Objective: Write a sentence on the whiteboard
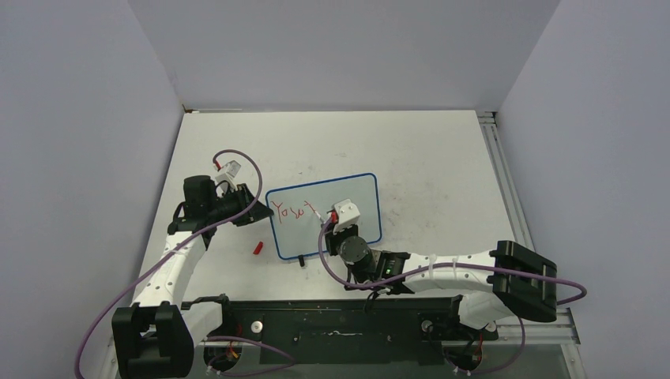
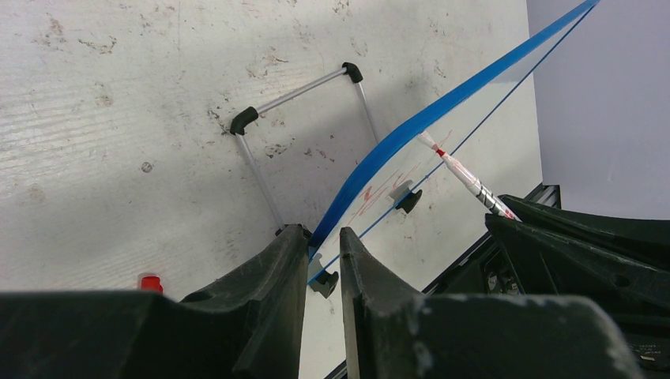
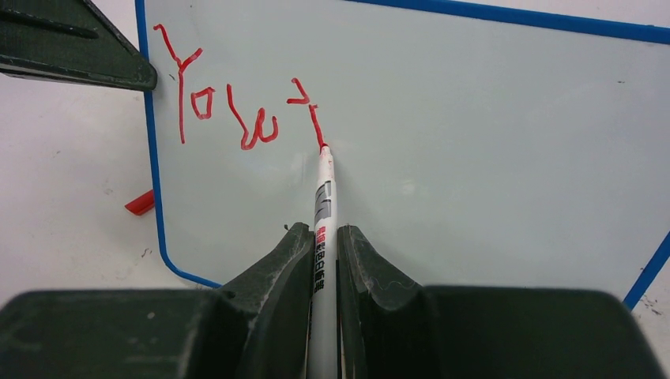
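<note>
The whiteboard (image 1: pixel 328 193), blue-framed, lies tilted at mid-table. The sentence (image 3: pixel 229 103) on it reads roughly "You" plus one more stroke, in red. My right gripper (image 3: pixel 325 233) is shut on a white marker (image 3: pixel 324 189), whose red tip touches the board at the end of the last stroke. From the top view, the right gripper (image 1: pixel 333 229) sits over the board's near side. My left gripper (image 2: pixel 324 237) is shut on the board's blue frame (image 2: pixel 411 126) at its left edge, and in the top view the left gripper (image 1: pixel 259 207) stands just left of the board.
A red marker cap (image 1: pixel 258 248) lies on the table just left of the board's near corner. A bent metal wire stand (image 2: pixel 300 91) with black ends sits under the board. A black base bar (image 1: pixel 340 316) runs along the table's near edge.
</note>
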